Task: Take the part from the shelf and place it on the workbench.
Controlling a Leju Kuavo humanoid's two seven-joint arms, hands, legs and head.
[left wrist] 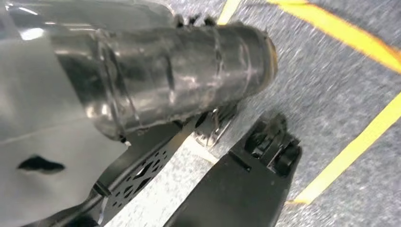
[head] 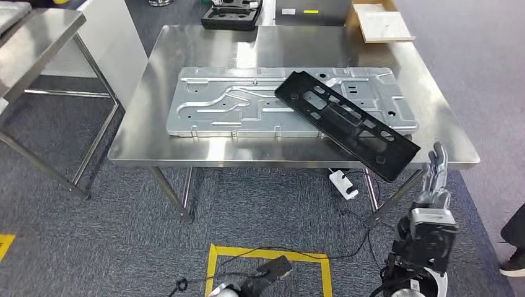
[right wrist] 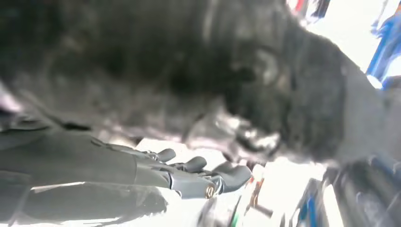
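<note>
Here: steel workbench (head: 186,139) at centre. Silver panel (head: 216,102) lies flat on it. Black part (head: 347,124) rests slantwise across the panel's 4 o'clock end, its near tip overhanging the bench edge. Right hand (head: 436,176) at 4 o'clock, just off that tip, fingers straight, holding nothing. Left hand: cannot tell.
</note>
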